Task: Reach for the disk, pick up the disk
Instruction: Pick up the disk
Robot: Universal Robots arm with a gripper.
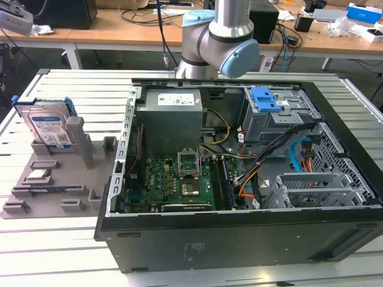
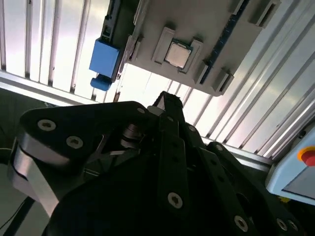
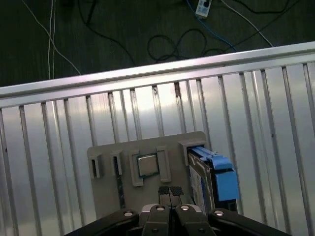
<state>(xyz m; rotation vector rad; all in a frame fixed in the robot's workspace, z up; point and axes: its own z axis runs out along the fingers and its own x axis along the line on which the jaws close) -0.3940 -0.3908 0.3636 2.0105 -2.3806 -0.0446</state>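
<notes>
We found ourselves in a robotics lab or electronics workshop. A robot arm [image 1: 221, 42] stood at a slatted aluminium table [image 1: 60, 257], where an open desktop computer case [image 1: 239, 245] lay with its motherboard [image 1: 179, 179] bared. Beside it a grey fixture tray [image 1: 60, 191] held the disk [image 1: 51, 128] upright and a processor chip [image 1: 38, 174]. Behind were wooden workbenches [image 1: 119, 33] strewn with cables [image 1: 143, 15] and boxes [image 1: 364, 12], and more wires [image 3: 167, 42] trailed over the dark floor [image 3: 123, 29].

An open computer case [image 1: 239, 239] lies on a slatted metal table [image 1: 90, 84], its green circuit board [image 1: 173, 179] exposed; beside it, at the exterior view's left, a grey holder [image 1: 72, 182] carries a small square chip [image 1: 38, 174].
</notes>
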